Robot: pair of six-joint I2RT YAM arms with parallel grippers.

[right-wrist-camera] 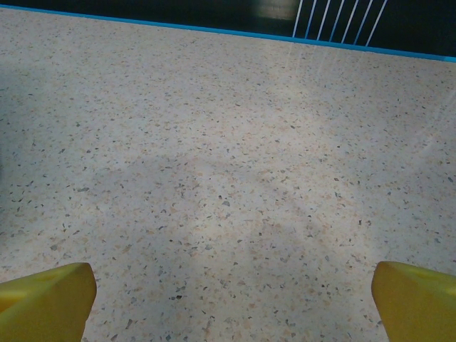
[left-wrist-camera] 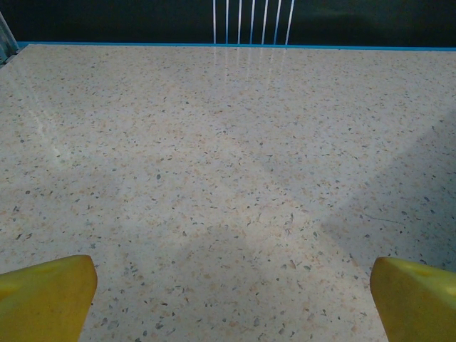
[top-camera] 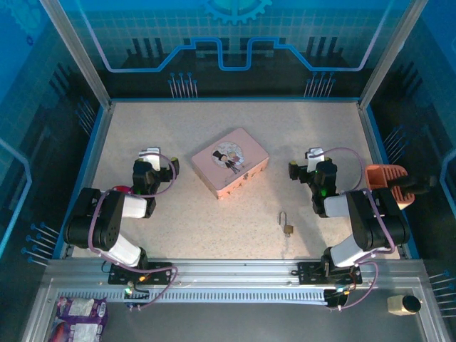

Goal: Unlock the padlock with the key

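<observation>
The padlock, a tiny brass block with a thin silver shackle pointing away from the arms, lies on the speckled table near the front, right of centre. The key is hidden or too small to make out. My left gripper rests low over bare table at the left, far from the padlock. Its yellow fingertips stand wide apart with nothing between them. My right gripper hovers behind and to the right of the padlock. It is open too, its fingertips spread over bare table.
A pink rectangular tin with a cartoon couple lies at the table's centre between the two grippers. An orange object sits beyond the right rim. A raised blue-edged wall bounds the table at the back.
</observation>
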